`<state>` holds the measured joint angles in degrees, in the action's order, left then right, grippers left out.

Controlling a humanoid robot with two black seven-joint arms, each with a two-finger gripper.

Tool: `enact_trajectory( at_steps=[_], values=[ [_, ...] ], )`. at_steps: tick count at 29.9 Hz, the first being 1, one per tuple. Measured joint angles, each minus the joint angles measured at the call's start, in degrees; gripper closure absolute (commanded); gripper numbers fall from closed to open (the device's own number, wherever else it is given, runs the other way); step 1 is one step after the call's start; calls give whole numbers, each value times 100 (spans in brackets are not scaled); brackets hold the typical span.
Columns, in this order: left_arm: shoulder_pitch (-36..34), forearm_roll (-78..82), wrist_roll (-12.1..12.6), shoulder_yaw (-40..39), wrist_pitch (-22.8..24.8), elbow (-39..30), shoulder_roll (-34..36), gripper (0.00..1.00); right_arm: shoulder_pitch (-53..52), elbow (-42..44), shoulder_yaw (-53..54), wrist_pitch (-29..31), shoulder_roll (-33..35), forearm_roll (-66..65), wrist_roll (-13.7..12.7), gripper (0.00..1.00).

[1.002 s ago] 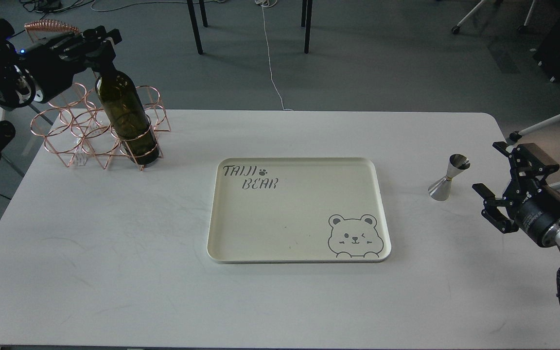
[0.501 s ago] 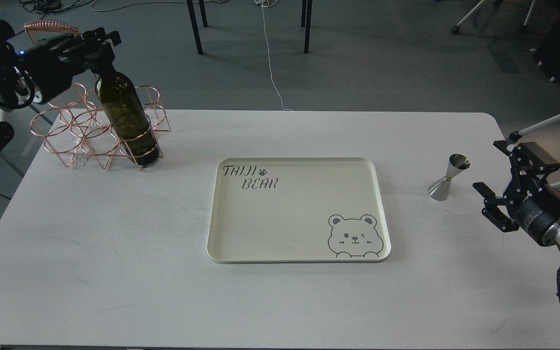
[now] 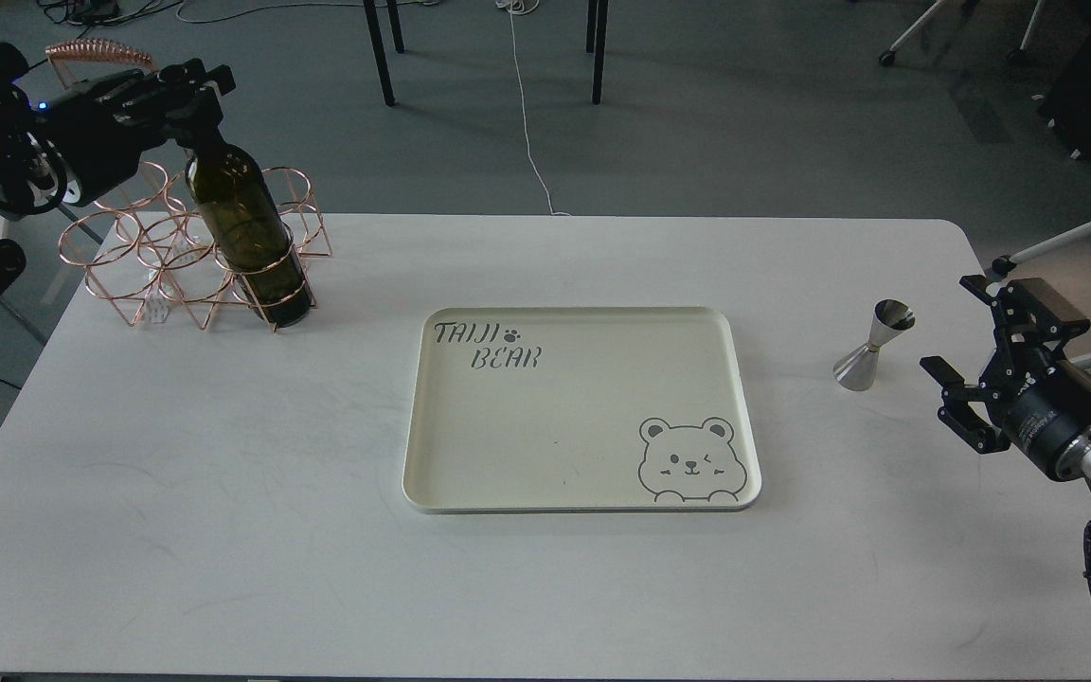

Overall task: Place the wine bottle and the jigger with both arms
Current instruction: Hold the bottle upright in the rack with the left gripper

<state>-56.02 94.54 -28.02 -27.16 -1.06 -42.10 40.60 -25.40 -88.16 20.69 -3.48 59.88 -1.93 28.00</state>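
The wine bottle [image 3: 247, 227] is dark olive-green and stands slightly tilted in a front ring of a copper wire rack [image 3: 129, 265] at the table's back left. My left gripper [image 3: 193, 90] is shut on the bottle's neck, which it hides. The jigger [image 3: 872, 346] is a small steel hourglass cup standing upright on the table at the right. My right gripper [image 3: 949, 327] is open and empty, just right of the jigger and apart from it, jaws facing it.
A cream tray [image 3: 413, 417] with a bear drawing lies empty at the middle of the white table [image 3: 223, 530]. Chair legs and a cable are on the floor beyond the far edge. A white chair stands off the right edge.
My left gripper has shifted slightly at the bottle's neck, and the bottle stands much as before. The right gripper and jigger have barely moved.
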Motion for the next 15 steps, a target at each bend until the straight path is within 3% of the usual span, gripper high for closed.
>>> enact_trajectory(
  at_steps=[1,5,6,7,15],
  values=[
    [0,-4,0,1,-4,0,0,22,0,0,0,0,-1,0,0,2],
    [10,-9,0,9,-62,-1,14,65,0,-1,4,2,-2,0,0,2],
    [11,3,0,9,-69,-1,20,87,0,-3,4,2,-3,0,0,2],
    [11,16,0,9,-71,-1,25,97,0,-5,5,2,-3,0,0,2],
    [13,26,0,9,-238,16,-17,100,0,-3,5,2,-3,0,0,2]
  ],
)
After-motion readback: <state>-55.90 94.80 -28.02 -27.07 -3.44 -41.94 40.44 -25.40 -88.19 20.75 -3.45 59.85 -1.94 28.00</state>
